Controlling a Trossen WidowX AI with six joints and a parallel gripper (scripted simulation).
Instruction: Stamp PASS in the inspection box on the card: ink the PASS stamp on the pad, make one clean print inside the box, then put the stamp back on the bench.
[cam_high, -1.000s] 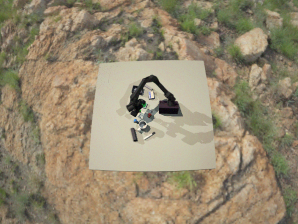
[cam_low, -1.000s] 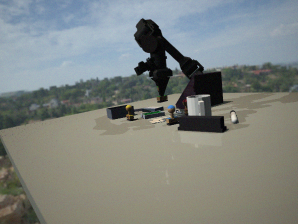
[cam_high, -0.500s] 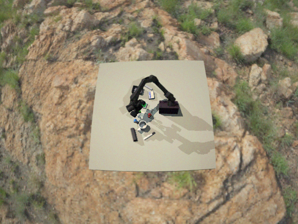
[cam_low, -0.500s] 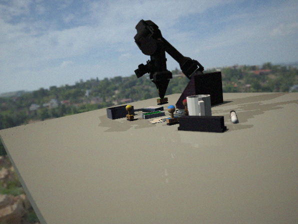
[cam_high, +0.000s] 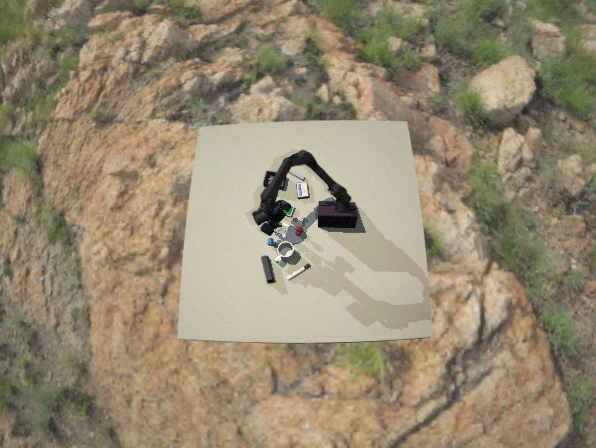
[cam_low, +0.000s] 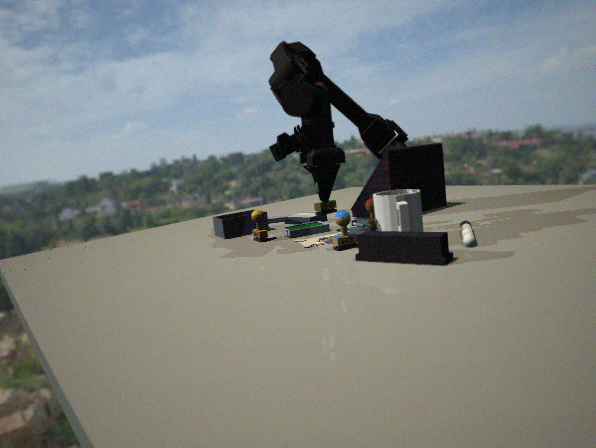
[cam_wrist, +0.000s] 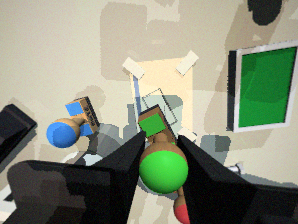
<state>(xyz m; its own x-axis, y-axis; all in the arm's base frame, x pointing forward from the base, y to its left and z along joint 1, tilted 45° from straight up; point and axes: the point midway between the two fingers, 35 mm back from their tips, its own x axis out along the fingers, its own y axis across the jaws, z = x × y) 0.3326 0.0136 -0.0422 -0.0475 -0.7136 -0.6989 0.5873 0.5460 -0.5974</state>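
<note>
My gripper is shut on the green-knobbed stamp, which hangs upright above the card. The card is cream with a blue stripe and taped at its corners. Its outlined box shows beyond the stamp's block in the wrist view, turned about like the block; the block hides its near part. No print shows in the visible part. The stamp's underside is hidden. The green ink pad lies open to the right of the card in the wrist view.
A blue-knobbed stamp, a red-knobbed stamp and a white mug stand near the card. A yellow-knobbed stamp, a dark tray, a black block and a marker are farther out.
</note>
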